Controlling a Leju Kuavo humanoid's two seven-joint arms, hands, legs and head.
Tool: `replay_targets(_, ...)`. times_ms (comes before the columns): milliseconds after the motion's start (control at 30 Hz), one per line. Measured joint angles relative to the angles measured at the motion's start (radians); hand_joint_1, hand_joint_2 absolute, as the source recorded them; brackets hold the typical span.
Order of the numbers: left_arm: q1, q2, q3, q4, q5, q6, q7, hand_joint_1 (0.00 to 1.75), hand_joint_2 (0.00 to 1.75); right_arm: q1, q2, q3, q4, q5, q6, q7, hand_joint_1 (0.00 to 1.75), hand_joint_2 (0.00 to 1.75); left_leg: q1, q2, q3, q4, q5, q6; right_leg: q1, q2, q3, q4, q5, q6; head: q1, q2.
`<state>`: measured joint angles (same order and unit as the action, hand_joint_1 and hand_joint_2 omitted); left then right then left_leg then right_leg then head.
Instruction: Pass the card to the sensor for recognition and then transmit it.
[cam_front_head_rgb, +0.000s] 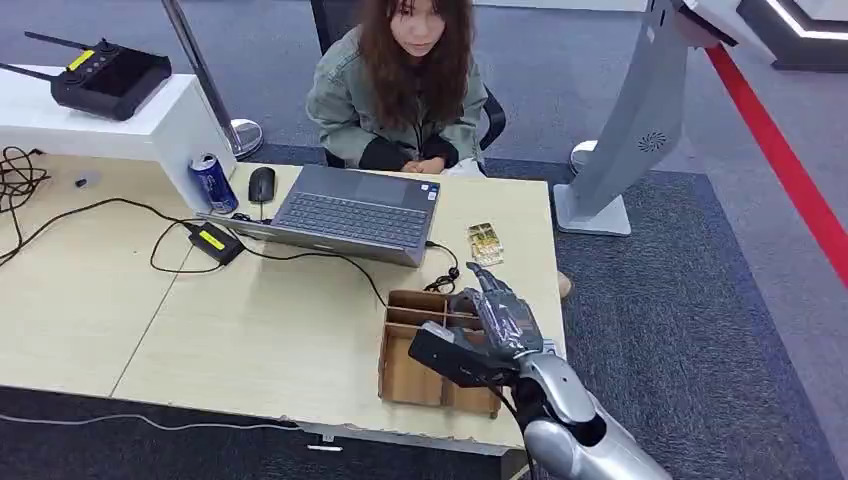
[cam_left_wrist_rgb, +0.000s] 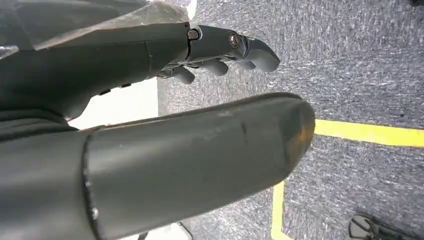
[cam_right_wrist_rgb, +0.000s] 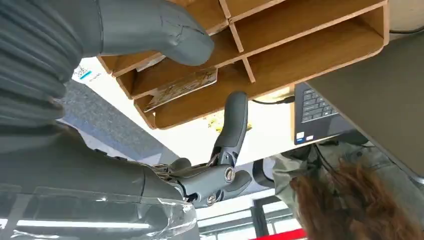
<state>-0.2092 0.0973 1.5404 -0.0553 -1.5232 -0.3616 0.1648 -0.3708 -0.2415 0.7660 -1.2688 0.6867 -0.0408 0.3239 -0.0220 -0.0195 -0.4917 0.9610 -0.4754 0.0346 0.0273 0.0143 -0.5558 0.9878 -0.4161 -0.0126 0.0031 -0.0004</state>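
My right hand (cam_front_head_rgb: 500, 318) hovers over the brown divided cardboard box (cam_front_head_rgb: 405, 378) near the desk's front right corner. In the right wrist view its thumb (cam_right_wrist_rgb: 167, 32) and one straight finger (cam_right_wrist_rgb: 233, 125) stand apart with nothing between them. A patterned card (cam_right_wrist_rgb: 181, 88) leans on edge in one compartment of the box (cam_right_wrist_rgb: 320, 50), between thumb and finger but untouched. Two more small cards (cam_front_head_rgb: 485, 244) lie on the desk beyond the box, beside the laptop. My left hand (cam_left_wrist_rgb: 210, 47) hangs over grey carpet, fingers loosely extended, holding nothing.
An open laptop (cam_front_head_rgb: 352, 212) sits mid-desk with a person (cam_front_head_rgb: 400, 95) seated behind it. Left of it are a mouse (cam_front_head_rgb: 261, 184), a blue can (cam_front_head_rgb: 213, 183), a small black box with a yellow label (cam_front_head_rgb: 214, 242) and cables. A grey kiosk stand (cam_front_head_rgb: 625, 130) rises right of the desk.
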Motion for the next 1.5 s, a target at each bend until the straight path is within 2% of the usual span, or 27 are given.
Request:
replay_targets(567,0.000,0.000,0.000,0.008,-0.001,0.004,0.002,0.00,0.00,-0.011,0.013,0.000,0.028,-0.006,-0.002,-0.016,0.94,1.75,0.000,0.000,0.000,0.000,0.000,0.000,0.000,0.000,0.000,0.000,0.000,0.000,0.000,0.000)
replay_targets(733,0.000,0.002,0.000,0.011,-0.001,0.006,0.002,0.00,0.00,-0.017,0.017,0.000,0.038,-0.006,-0.003,-0.017,0.82,1.75,0.000,0.000,0.000,0.000,0.000,0.000,0.000,0.000,0.000,0.000,0.000,0.000,0.000,0.000)
replay_targets(800,0.000,0.002,0.000,0.012,-0.001,0.006,0.002,0.00,0.00,-0.020,0.020,0.001,0.043,-0.006,-0.003,-0.018,0.66,1.75,0.000,0.000,0.000,0.000,0.000,0.000,0.000,0.000,0.000,0.000,0.000,0.000,0.000,0.000)
replay_targets(1000,0.000,0.002,0.000,0.015,-0.001,0.006,0.002,0.00,0.00,-0.026,0.026,0.001,0.058,-0.006,-0.003,-0.019,0.56,1.75,0.000,0.000,0.000,0.000,0.000,0.000,0.000,0.000,0.000,0.000,0.000,0.000,0.000,0.000)
replay_targets(1500,0.000,0.002,0.000,0.017,-0.001,0.006,0.002,0.00,0.00,-0.042,0.042,0.004,0.092,-0.003,-0.013,-0.019,0.66,1.75,0.000,0.000,0.000,0.000,0.000,0.000,0.000,0.000,0.000,0.000,0.000,0.000,0.000,0.000)
